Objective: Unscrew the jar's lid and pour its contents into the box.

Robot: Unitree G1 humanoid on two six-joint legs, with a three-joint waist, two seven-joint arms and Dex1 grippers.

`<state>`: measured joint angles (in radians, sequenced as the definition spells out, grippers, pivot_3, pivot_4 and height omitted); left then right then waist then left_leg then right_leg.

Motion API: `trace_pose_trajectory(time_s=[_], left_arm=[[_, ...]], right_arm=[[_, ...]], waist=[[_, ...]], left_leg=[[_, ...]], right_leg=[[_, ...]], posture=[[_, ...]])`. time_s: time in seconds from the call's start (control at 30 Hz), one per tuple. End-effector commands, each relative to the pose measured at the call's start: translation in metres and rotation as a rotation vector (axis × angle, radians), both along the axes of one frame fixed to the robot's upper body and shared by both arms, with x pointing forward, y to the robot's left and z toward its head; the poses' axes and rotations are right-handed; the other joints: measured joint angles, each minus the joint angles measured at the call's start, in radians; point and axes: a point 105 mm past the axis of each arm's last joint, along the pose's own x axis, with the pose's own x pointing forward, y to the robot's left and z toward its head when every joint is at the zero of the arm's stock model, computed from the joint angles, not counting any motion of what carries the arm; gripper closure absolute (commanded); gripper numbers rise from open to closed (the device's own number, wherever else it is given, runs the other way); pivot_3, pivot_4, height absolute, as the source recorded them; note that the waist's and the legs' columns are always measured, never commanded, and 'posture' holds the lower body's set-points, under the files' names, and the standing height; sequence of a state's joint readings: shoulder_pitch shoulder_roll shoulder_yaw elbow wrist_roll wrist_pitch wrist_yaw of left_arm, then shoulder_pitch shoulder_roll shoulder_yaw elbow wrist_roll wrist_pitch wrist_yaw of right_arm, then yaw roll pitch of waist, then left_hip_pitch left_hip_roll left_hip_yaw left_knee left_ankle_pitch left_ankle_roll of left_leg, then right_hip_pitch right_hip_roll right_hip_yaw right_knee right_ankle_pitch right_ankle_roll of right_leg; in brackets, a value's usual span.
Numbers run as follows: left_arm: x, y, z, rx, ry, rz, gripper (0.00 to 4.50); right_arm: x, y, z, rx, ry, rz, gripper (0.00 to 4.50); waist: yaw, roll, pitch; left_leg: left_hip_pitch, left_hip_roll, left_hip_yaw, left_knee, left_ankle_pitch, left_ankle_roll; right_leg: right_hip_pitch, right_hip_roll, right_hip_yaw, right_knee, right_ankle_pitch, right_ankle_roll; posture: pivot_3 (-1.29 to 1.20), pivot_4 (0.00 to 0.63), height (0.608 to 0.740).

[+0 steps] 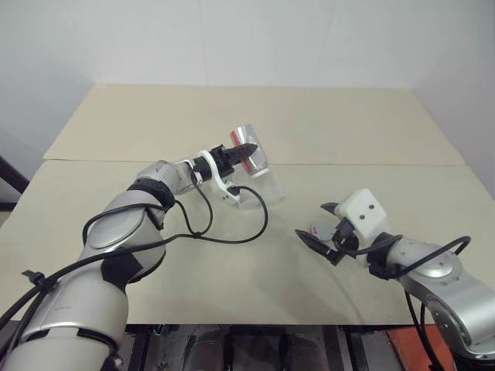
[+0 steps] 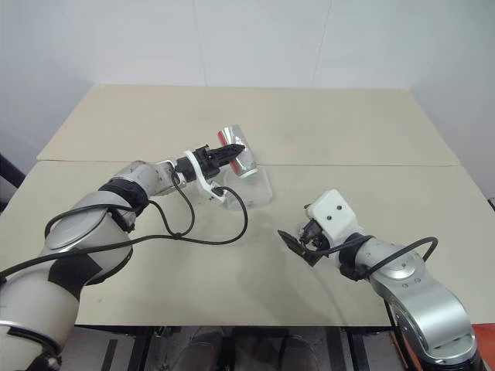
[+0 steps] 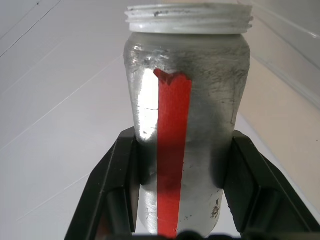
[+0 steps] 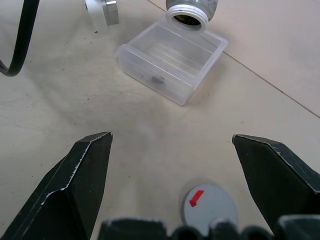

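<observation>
My left gripper (image 1: 246, 148) is shut on the jar (image 1: 257, 160), a silvery cylinder with a red stripe, and holds it tipped on its side above the table. In the left wrist view both black fingers (image 3: 120, 185) clamp the jar (image 3: 200, 100) and its threaded mouth is bare. The open mouth (image 4: 187, 11) hangs over the far edge of the box (image 4: 170, 57), a clear shallow container (image 1: 259, 191) with a small dark bit inside. The lid (image 4: 209, 206), grey with a red mark, lies flat on the table under my right gripper (image 1: 313, 222), which is open and holds nothing.
A black cable (image 1: 232, 236) loops from the left wrist across the table in front of the box. A seam (image 1: 371, 165) runs across the beige table behind the box. The table's front edge lies close below the right arm.
</observation>
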<state>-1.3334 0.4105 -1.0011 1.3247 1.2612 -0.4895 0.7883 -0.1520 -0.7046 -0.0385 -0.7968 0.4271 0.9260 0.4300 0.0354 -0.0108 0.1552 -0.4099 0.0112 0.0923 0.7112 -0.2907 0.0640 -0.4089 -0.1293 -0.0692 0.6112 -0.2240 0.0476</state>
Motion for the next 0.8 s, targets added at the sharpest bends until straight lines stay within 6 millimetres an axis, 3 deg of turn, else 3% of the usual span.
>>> trace_pose_trajectory(time_s=[0.03, 0.27, 0.33, 0.4, 0.6, 0.8], left_arm=[[0.006, 0.014, 0.017, -0.262, 0.130, 0.085, 2.55], [0.012, 0.053, 0.014, -0.962, 0.617, 0.171, 2.55], [0.010, 0.062, 0.019, -1.299, 0.800, 0.082, 2.55], [0.000, 0.071, 0.021, -1.522, 0.933, -0.047, 2.55], [-0.045, 0.081, 0.007, -1.809, 1.154, -0.132, 2.55], [-0.074, 0.092, -0.023, -1.892, 1.215, -0.002, 2.55]], right_arm=[[0.001, 0.003, 0.009, -0.008, -0.048, 0.012, 0.03], [0.000, 0.002, 0.007, -0.012, -0.049, 0.002, 0.03], [-0.001, 0.001, 0.006, -0.012, -0.047, 0.000, 0.03], [-0.002, 0.002, 0.005, -0.013, -0.047, 0.001, 0.03], [0.001, 0.008, 0.001, 0.002, -0.042, 0.029, 0.03], [0.007, 0.013, -0.003, 0.004, -0.042, 0.057, 0.03]], waist=[[-0.002, 0.000, 0.000], [-0.024, 0.000, 0.000], [-0.025, 0.001, 0.000], [-0.026, 0.001, 0.000], [-0.048, 0.001, -0.001], [-0.044, 0.001, -0.001]], left_leg=[[0.000, 0.000, 0.000, 0.000, 0.000, 0.000], [0.001, 0.002, 0.002, 0.001, 0.001, -0.001], [0.001, 0.002, 0.002, 0.002, 0.001, -0.001], [0.002, 0.003, 0.001, 0.002, 0.001, -0.002], [0.005, 0.003, 0.000, 0.002, 0.001, -0.002], [0.011, 0.003, -0.001, 0.002, 0.002, -0.003]], right_leg=[[0.000, 0.000, 0.000, 0.000, 0.000, 0.000], [-0.001, 0.000, 0.000, 0.002, 0.000, 0.000], [0.000, 0.000, 0.000, 0.003, 0.000, 0.000], [0.000, -0.001, 0.000, 0.004, 0.000, 0.000], [0.003, -0.001, 0.001, 0.004, 0.000, 0.000], [0.008, -0.001, 0.004, 0.004, 0.000, -0.001]], posture=[[0.00, 0.150, 0.740], [0.00, 0.150, 0.740], [0.00, 0.150, 0.740], [0.00, 0.150, 0.740], [0.00, 0.150, 0.740], [0.00, 0.150, 0.740]])
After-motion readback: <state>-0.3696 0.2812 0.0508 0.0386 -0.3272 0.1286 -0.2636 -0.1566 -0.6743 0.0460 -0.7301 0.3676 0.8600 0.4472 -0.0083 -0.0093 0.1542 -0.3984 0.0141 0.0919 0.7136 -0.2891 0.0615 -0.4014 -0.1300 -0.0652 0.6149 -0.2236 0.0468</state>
